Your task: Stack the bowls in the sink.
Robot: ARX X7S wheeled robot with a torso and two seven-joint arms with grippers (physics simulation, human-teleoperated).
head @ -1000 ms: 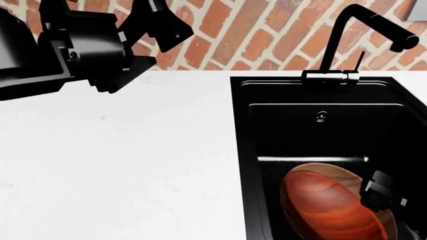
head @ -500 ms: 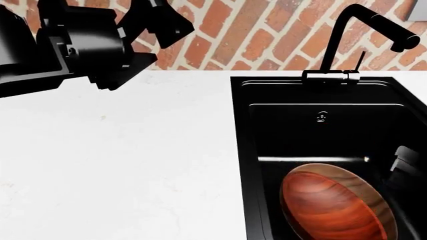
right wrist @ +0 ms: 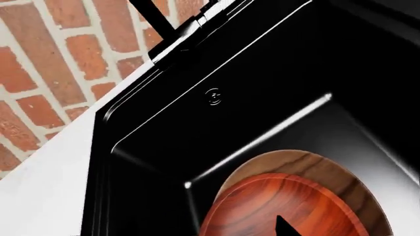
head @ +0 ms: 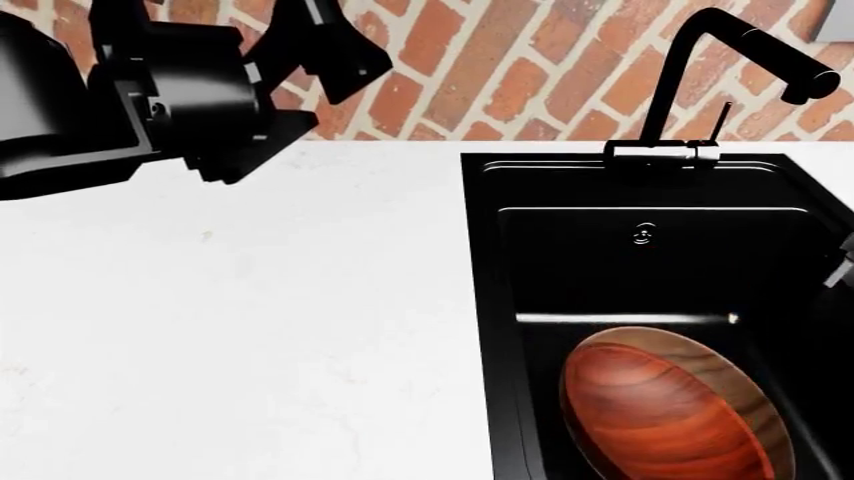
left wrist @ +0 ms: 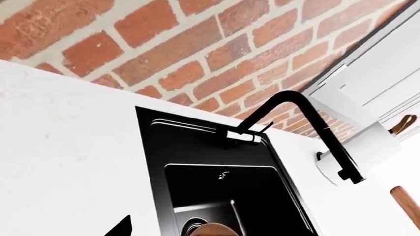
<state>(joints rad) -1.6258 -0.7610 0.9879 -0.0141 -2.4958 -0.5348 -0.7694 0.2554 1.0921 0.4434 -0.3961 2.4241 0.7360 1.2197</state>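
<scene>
In the black sink [head: 481,300], the smaller reddish-brown bowl [head: 654,420] sits nested inside the larger walnut bowl [head: 750,378], close to the near wall. The right wrist view looks down on the same pair, the red bowl [right wrist: 262,206] inside the walnut rim [right wrist: 308,162], with one dark fingertip [right wrist: 286,227] over it and touching nothing. Only a sliver of my right gripper [head: 843,268] shows, at the sink's right edge, open. My left gripper [head: 327,45] hangs high over the counter's back left, open and empty. One of its fingertips [left wrist: 122,228] shows in the left wrist view.
A tall black angular faucet [head: 747,40] rises behind the basin. White counter [head: 240,330] runs left of the sink, below a brick wall [head: 507,70]. The left wrist view shows a white roll-like object [left wrist: 361,152] and a wooden handle [left wrist: 406,201] beyond the faucet.
My right gripper has let go of the bowl's rim and drawn up and to the right, nearly out of the head view. The left arm has shifted slightly right. The bowls stay nested.
</scene>
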